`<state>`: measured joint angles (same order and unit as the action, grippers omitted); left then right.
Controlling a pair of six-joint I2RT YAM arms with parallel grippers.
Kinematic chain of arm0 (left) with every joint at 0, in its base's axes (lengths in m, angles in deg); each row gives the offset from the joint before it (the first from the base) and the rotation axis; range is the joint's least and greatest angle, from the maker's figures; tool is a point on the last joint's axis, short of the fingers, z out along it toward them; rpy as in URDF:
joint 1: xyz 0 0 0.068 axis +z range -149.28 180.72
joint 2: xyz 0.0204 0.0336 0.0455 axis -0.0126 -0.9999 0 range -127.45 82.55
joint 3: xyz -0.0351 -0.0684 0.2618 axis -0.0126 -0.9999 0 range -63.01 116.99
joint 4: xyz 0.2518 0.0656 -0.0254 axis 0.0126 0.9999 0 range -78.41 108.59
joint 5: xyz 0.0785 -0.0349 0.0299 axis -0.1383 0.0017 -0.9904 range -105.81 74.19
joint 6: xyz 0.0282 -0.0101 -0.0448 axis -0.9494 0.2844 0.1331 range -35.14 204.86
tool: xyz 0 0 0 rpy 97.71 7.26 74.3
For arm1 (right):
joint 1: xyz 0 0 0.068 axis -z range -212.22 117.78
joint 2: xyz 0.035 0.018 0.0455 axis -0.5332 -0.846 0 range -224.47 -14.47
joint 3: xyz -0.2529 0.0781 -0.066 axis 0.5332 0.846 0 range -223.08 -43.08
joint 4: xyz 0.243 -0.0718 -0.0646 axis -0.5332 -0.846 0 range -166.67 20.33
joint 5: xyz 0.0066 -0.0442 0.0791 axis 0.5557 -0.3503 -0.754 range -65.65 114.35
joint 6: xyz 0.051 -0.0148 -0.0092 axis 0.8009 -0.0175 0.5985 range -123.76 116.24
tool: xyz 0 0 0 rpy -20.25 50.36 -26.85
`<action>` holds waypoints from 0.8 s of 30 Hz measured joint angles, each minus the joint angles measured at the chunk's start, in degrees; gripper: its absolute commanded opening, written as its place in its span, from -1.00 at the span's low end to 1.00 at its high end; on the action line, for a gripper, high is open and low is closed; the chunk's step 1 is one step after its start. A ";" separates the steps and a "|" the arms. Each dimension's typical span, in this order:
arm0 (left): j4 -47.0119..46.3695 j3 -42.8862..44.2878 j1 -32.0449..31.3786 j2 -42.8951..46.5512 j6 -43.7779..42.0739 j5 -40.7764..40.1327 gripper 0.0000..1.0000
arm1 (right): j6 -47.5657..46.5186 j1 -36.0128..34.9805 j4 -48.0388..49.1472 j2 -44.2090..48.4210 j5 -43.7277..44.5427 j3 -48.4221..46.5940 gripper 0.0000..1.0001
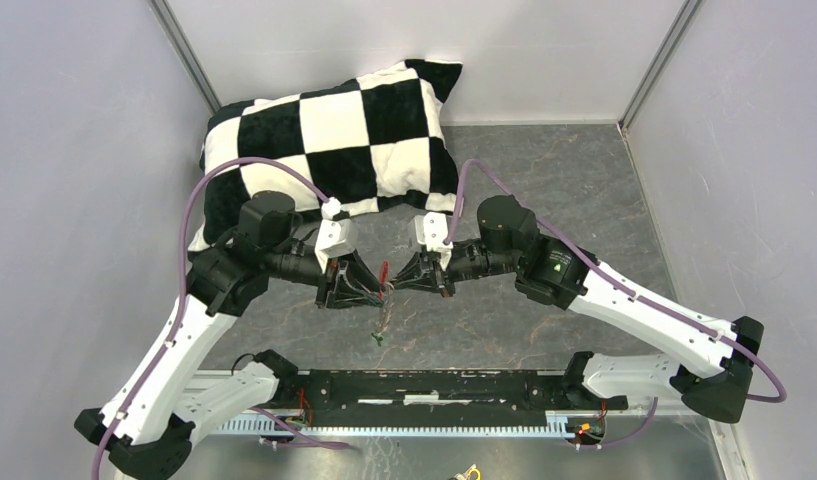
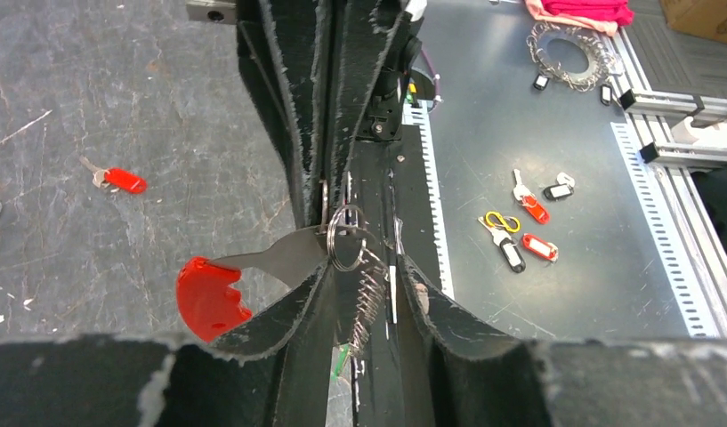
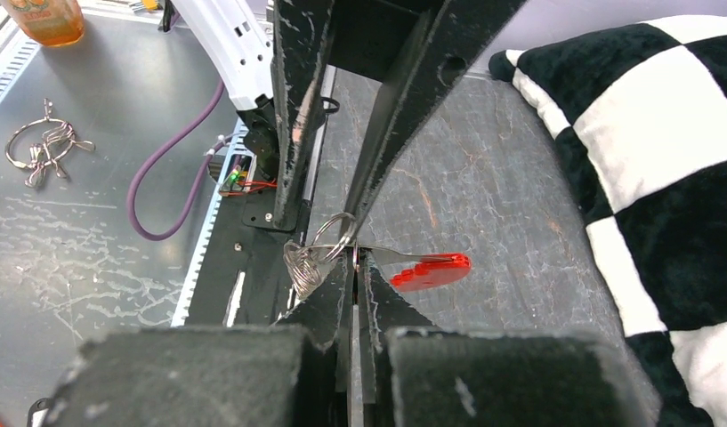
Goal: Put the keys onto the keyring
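Left wrist view: right hand [image 2: 335,209] pinches the keyring [image 2: 346,238] in mid-air, left hand [image 2: 364,267] partly spread around it; red key [image 2: 119,180] lies apart on the surface [image 2: 75,89]; distant tags [image 2: 539,247] too small to read.

The small green-headed key [image 2: 342,358] is nearly all hidden behind a finger of the left claw [image 2: 364,262], and from above it is a mere speck. That claw grips nothing. From above, the thin silvery metal ring with its chain [image 1: 383,308] can just be made out. The black-and-white chequered pillow [image 3: 644,151] is cut off by the right and bottom edges of the right wrist view.
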<state>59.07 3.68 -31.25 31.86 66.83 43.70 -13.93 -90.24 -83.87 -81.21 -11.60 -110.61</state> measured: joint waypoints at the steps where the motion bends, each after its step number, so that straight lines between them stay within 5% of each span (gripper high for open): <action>1: 0.07 0.11 0.00 -0.04 -0.39 0.59 -0.28 | -0.15 0.00 -0.07 0.00 0.15 0.00 -0.99; 16: 0.20 2.01 0.00 1.95 -3.85 7.34 -0.42 | -0.85 0.00 -0.07 0.00 5.07 0.00 -0.99; 24: -1.25 3.39 -0.02 2.05 -3.80 0.22 -0.34 | -0.81 0.00 0.02 0.04 4.87 0.00 -0.99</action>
<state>57.83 7.07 -31.27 33.91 63.03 43.91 -14.74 -90.24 -83.85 -81.17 -6.72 -110.61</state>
